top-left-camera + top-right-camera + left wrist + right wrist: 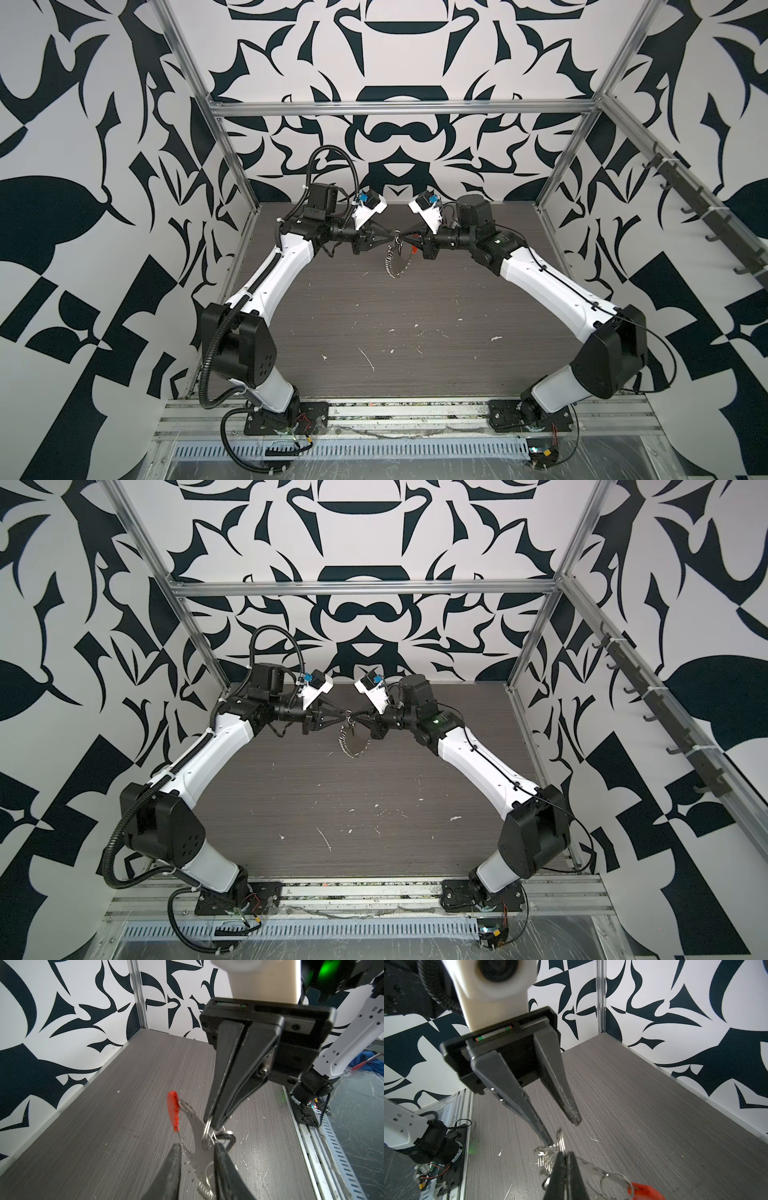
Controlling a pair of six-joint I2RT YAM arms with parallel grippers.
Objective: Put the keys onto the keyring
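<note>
Two robot arms meet tip to tip above the worktop, midway along its back edge, to thread a key. The right gripper, fingers pressed together, pinches the keyring by its split ring, so the loop and its red section hang clear of the surface, steady for the other arm. The left gripper stands spread and holds nothing, one fingertip touching a small silver ring, apparently placed to work it along the coil. The small black key dangles at the split ring; whether it is fully threaded cannot be told
</note>
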